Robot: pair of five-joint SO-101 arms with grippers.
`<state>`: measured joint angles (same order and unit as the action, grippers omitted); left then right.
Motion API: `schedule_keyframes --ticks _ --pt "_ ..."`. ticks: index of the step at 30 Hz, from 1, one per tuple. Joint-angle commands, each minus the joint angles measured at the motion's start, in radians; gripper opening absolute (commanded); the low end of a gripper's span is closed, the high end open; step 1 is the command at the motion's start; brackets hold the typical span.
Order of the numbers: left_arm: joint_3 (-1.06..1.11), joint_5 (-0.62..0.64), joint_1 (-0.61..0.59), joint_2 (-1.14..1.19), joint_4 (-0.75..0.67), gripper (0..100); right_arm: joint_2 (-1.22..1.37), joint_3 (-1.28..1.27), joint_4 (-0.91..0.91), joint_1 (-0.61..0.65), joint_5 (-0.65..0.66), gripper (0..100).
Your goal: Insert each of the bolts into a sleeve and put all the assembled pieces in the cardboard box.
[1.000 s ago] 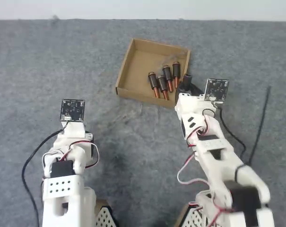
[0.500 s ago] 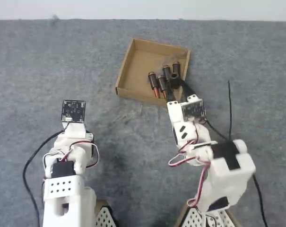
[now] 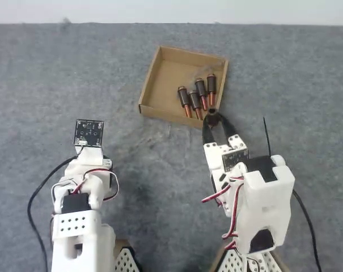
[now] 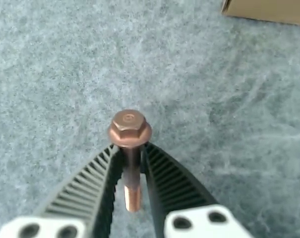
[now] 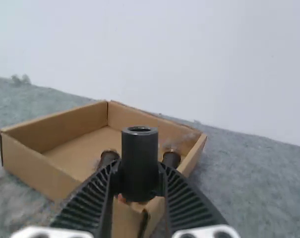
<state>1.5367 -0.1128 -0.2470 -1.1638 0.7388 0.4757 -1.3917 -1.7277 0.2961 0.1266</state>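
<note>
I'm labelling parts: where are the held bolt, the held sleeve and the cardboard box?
bolt (image 4: 129,130), left wrist view, hex head.
sleeve (image 5: 139,161), right wrist view, side wall.
cardboard box (image 3: 164,79), high view, bare floor.

White arms (image 3: 77,224); black ribbed tools (image 4: 131,148) (image 5: 139,166).
</note>
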Motion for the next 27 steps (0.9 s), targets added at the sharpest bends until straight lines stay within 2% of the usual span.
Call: schedule_keyframes --ticks 1,5,13,22,27 --pt "-0.016 -0.009 -0.005 -0.037 -0.028 1 -0.015 -0.04 -0.033 0.005 0.009 0.6" --pt "-0.016 -0.009 -0.005 -0.037 -0.028 1 -0.056 -0.103 -0.033 0.007 0.003 0.6" --pt "-0.016 -0.009 -0.005 -0.037 -0.028 1 -0.193 -0.235 -0.03 -0.002 -0.13 0.6" --pt "-0.016 -0.006 0.0 -0.037 -0.031 1 -0.159 -0.227 -0.028 -0.008 -0.137 0.6" --pt "0.005 -0.003 0.061 -0.037 -0.149 1 -0.156 -0.227 -0.025 0.008 -0.135 0.6"
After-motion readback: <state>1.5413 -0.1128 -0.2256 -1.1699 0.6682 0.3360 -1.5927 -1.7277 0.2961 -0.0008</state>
